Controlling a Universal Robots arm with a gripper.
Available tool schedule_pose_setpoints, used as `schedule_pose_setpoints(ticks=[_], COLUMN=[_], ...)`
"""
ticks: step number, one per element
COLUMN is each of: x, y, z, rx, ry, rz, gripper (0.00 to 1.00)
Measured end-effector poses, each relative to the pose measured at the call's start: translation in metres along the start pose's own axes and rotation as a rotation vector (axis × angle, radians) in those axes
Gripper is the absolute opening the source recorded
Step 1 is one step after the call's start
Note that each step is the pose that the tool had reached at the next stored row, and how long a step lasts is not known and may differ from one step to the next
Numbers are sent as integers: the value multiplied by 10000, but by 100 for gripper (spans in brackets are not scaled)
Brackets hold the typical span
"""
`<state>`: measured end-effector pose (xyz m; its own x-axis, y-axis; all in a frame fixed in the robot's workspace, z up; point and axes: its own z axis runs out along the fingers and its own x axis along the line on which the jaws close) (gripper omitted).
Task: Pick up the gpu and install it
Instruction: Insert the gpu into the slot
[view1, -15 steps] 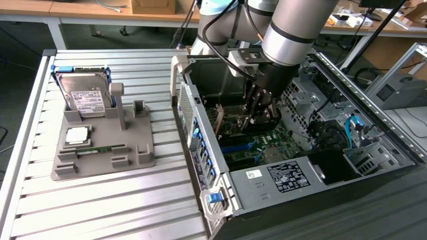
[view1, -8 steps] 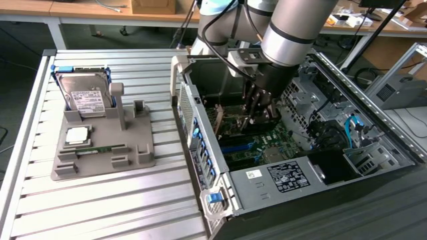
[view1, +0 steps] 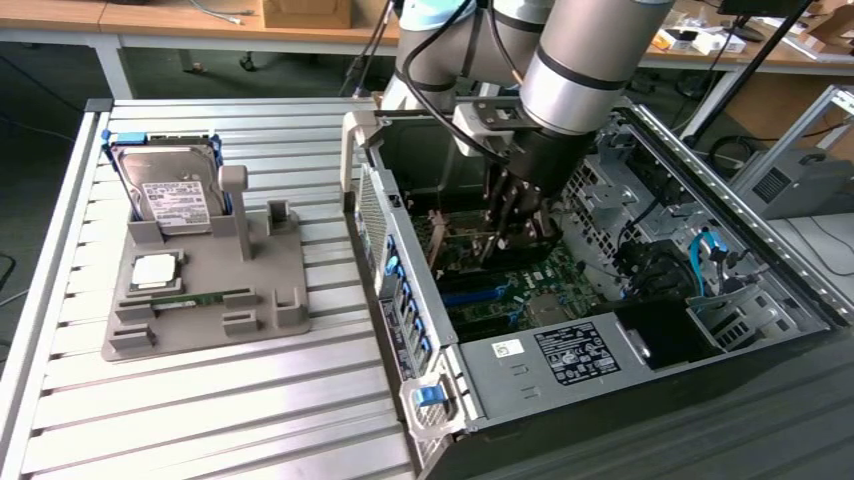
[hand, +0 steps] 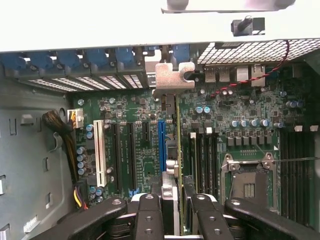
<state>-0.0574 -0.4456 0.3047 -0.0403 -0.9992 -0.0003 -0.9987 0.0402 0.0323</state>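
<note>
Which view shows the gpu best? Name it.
The wrist view: the gpu stands edge-on between the gripper fingers, bracket above the motherboard slots. The exterior view shows the arm covering most of it.

gpu (hand: 178, 150) lower edge hidden by gripper (hand: 179, 212)

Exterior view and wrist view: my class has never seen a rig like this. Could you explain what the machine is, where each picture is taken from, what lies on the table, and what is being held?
The machine is a robot arm ending in a gripper. One picture is taken by a camera off the arm; the other by a camera on its wrist, looking past the fingers into an open computer case. The gripper is shut on the gpu, a thin card seen edge-on, its metal bracket by the case's rear slots, above the motherboard. On the slatted table, at the exterior view's left, a grey holder carries a hard drive, a processor chip and a memory stick.
</note>
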Motion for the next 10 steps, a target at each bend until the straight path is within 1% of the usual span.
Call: schedule_pose_setpoints(ticks=[7, 10], x=[1, 2], y=[17, 39], z=[24, 36], rx=[0, 0], ry=[-1, -1], rz=[0, 0], gripper=[27, 27])
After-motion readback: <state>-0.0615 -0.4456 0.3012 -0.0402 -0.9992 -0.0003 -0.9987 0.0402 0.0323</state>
